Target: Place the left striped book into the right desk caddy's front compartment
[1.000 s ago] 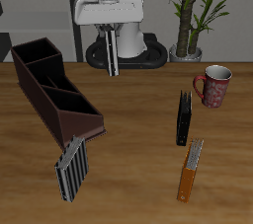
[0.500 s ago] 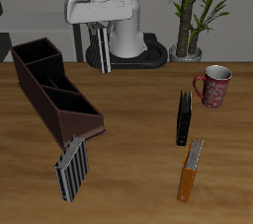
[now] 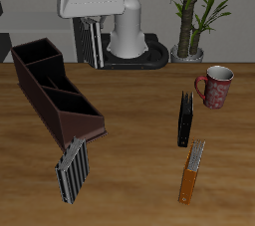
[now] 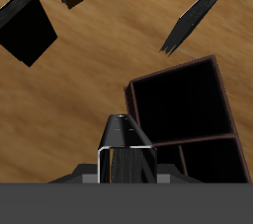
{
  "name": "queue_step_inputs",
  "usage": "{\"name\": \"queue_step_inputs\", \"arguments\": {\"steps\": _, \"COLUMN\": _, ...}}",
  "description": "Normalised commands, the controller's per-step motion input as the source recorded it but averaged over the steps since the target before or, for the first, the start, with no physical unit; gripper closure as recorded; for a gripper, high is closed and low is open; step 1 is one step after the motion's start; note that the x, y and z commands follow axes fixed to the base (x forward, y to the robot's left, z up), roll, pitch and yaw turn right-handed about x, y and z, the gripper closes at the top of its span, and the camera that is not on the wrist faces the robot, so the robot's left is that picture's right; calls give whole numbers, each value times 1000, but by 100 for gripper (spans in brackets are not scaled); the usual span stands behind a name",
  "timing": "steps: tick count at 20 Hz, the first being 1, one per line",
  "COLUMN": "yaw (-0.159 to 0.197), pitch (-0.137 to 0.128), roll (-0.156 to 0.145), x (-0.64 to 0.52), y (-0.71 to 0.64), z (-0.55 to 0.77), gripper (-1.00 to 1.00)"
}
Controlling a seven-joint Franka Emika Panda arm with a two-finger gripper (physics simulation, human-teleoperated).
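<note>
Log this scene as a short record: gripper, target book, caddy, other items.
gripper: raised near the table's back, holding the left striped book; closed on it
left striped book: upright in the gripper, above the table's back
right desk caddy: long, dark, open-topped, compartments look empty
orange book: upright, nearer the front edge
wider striped book: leaning at the caddy's front end

A red mug (image 3: 215, 86) stands near the counter's (image 3: 129, 120) back. An orange book (image 3: 192, 171) stands nearer the front; a wide striped book (image 3: 72, 170) leans.
</note>
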Motion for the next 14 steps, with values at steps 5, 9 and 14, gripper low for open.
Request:
{"name": "queue_step_inputs", "arguments": {"steps": 5, "yaw": 42, "pitch": -3, "roll": -39, "x": -125, "y": -266, "z": -25, "gripper": 100}}
{"name": "queue_step_inputs", "arguments": {"steps": 9, "yaw": 16, "pitch": 0, "roll": -35, "x": -131, "y": -259, "z": -27, "gripper": 100}}
{"name": "queue_step_inputs", "arguments": {"steps": 14, "yaw": 21, "pitch": -15, "roll": -45, "x": -102, "y": -278, "z": 44, "gripper": 100}}
